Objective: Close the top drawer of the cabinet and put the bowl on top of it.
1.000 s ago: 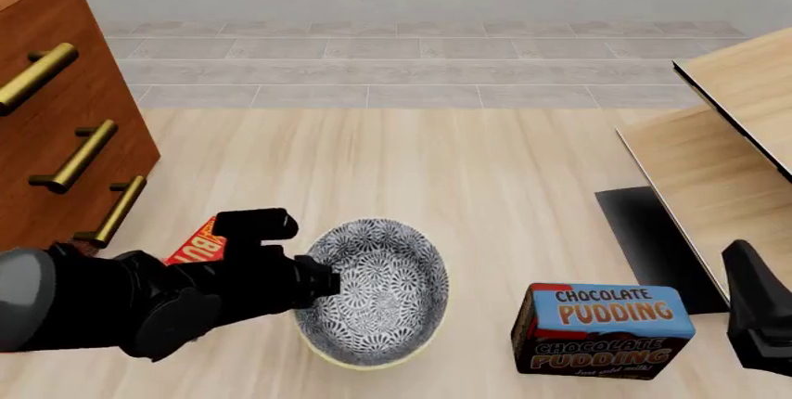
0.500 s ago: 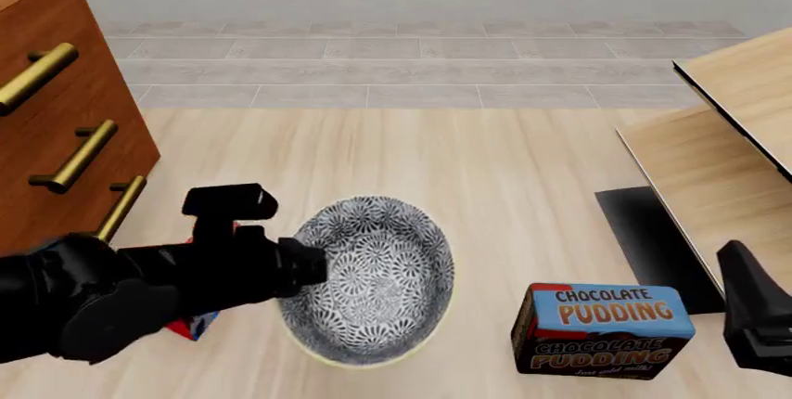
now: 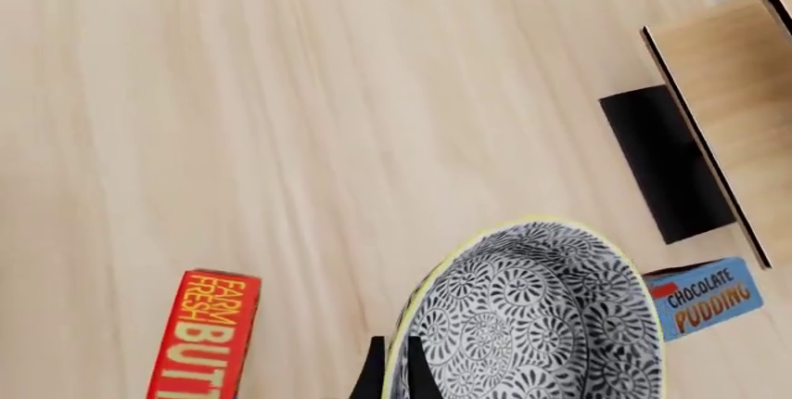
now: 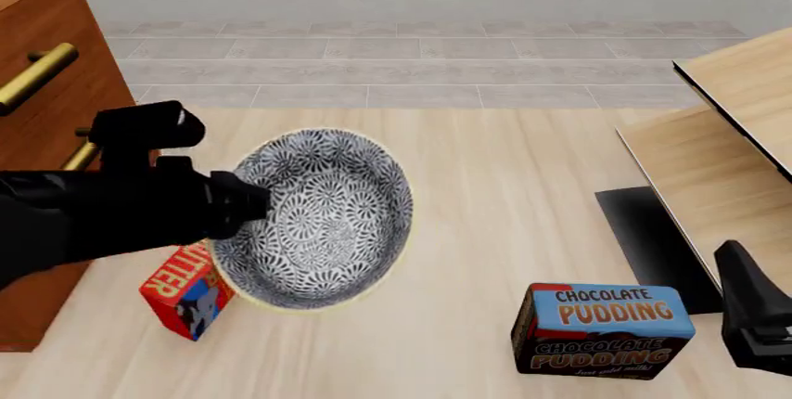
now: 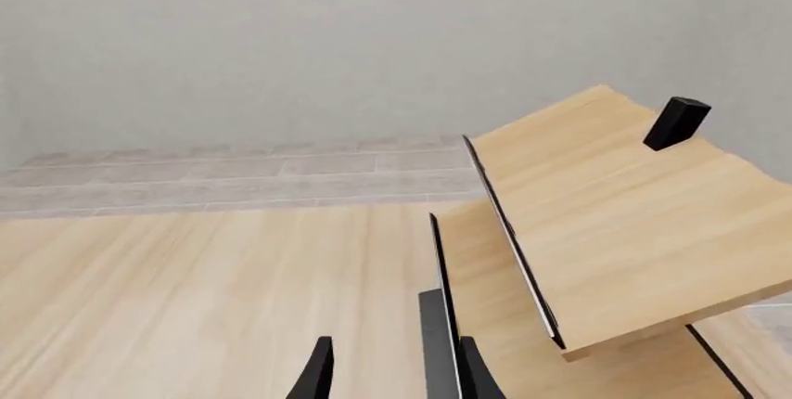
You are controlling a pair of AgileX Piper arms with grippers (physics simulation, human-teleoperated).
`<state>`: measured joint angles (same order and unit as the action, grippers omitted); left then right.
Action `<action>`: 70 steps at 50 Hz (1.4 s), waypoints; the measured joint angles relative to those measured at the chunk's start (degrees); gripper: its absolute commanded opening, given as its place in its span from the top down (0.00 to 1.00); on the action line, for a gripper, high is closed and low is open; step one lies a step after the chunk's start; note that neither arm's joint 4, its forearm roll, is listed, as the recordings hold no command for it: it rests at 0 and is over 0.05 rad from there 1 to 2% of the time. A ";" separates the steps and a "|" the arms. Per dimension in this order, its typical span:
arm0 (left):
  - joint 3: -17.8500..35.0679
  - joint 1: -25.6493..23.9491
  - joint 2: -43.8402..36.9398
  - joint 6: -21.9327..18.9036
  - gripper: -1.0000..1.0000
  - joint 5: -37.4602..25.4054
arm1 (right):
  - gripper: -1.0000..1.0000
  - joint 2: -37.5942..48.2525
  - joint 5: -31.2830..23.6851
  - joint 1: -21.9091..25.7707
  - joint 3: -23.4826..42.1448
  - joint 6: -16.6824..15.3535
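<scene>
Bowl: the bowl (image 4: 315,218) hangs above the table (image 4: 495,176), tipped so its patterned inside faces the front camera, at about 3 o'clock of the cabinet (image 4: 50,65).
Grip: the left end effector (image 3: 391,376) pinches the bowl's rim, one finger inside and one outside.
Handling: I judge it rigid, light and breakable; held by the rim alone, it may pivot, so a slow carry suits it.
Right end effector: the right end effector (image 5: 389,371) stands open and empty, near the pale furniture (image 5: 619,213).
Neighbours: butter box (image 4: 185,288) at the bowl's 7 o'clock; pudding box (image 4: 603,329) at its 4 o'clock.
Hidden: the arm covers the lower drawers; the cabinet's top is mostly out of frame; whether the top drawer is shut I cannot tell.
</scene>
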<state>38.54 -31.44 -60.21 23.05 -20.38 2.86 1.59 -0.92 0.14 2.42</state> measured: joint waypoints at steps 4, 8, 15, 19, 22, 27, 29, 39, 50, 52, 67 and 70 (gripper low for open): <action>1.95 2.25 0.95 -1.18 1.00 -3.30 | 0.00 -0.01 0.00 0.01 -0.01 0.02; 3.59 3.85 1.44 -1.07 1.00 -6.19 | 0.00 -0.01 0.01 0.01 -0.02 0.04; 5.80 5.98 1.26 0.97 1.00 -10.53 | 0.00 -0.10 -0.05 0.00 -0.03 0.09; 7.25 7.11 1.11 1.69 1.00 -12.67 | 0.00 -0.13 -0.05 -0.01 -0.03 0.11; 8.48 8.21 0.93 1.70 1.00 -14.14 | 0.00 -0.19 -0.10 -0.02 -0.03 0.13; 10.48 10.16 0.37 2.26 1.00 -16.23 | 0.00 -0.24 -0.14 0.00 -0.03 0.14; 11.30 10.94 0.10 2.61 1.00 -17.00 | 0.00 -0.26 -0.14 0.00 -0.02 0.14; 16.27 15.27 -1.84 4.28 1.00 -21.06 | 0.00 -0.23 -0.10 0.07 -0.02 0.10; 23.99 21.29 -5.53 4.43 1.00 -26.19 | 0.00 0.05 0.13 0.08 -0.02 0.10; 25.52 22.05 -6.20 5.01 1.00 -27.23 | 0.00 0.18 0.25 0.06 -0.02 0.11; 36.39 26.60 -9.77 10.43 1.00 -35.37 | 0.00 0.48 0.52 -0.11 -0.05 0.13; 38.35 27.07 -10.16 11.42 1.00 -37.02 | 0.00 0.10 0.19 0.29 -0.04 -0.18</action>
<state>76.90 -4.37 -70.36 34.47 -57.40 2.95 1.78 -0.63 0.10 2.24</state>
